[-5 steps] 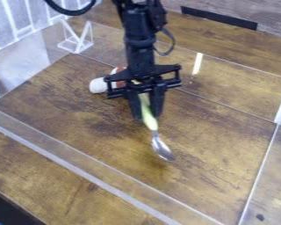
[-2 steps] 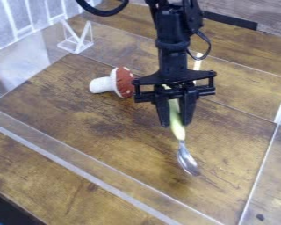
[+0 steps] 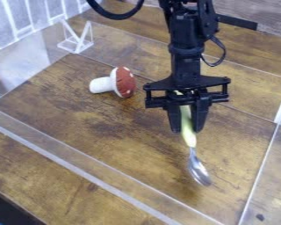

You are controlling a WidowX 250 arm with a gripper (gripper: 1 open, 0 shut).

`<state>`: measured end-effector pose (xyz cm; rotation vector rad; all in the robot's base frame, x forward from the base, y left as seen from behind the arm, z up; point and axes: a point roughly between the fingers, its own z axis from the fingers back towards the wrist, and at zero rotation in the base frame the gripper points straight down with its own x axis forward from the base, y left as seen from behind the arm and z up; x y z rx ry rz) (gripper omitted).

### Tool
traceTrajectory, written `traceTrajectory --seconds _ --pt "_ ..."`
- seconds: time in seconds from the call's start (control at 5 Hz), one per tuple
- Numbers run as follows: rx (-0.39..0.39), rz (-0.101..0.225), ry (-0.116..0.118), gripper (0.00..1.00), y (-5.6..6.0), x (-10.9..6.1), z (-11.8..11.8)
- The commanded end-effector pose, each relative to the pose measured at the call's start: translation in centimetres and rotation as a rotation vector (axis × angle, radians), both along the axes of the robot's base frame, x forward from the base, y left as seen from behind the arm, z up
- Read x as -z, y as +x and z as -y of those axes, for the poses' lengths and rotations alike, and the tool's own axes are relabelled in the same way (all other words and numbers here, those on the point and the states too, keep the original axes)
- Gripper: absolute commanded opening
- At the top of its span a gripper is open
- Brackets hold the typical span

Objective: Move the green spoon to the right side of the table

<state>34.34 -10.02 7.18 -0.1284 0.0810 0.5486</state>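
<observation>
tool [image 3: 189,112] clenched on green spoon [image 3: 193,149], bowl hanging low. both have shifted right across the table [image 3: 61,97], away from mushroom [image 3: 115,82]. right side nearly reached; release pending.

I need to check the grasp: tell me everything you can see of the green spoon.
The green spoon has a thick yellow-green plastic-looking handle and a shiny silver metal bowl. The gripper is shut on the handle's upper end, so the spoon hangs tilted, bowl lowest and toward the camera, over the right part of the table. Whether the bowl touches the wood is unclear.
</observation>
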Motion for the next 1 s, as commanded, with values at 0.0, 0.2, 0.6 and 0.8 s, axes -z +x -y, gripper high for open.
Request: traceTrajectory --seconds 0.0,0.2,0.6,0.8 --pt "0.038 0.109 -0.011 0.00 0.2 -3.1 1.2" --pt "0.062 0.116 0.001 0.00 0.1 -2.6 1.5" --pt "0.133 0.129 0.011 0.00 0.2 -1.6 2.1" --pt "0.188 0.138 0.016 0.00 0.4 -1.2 2.2"
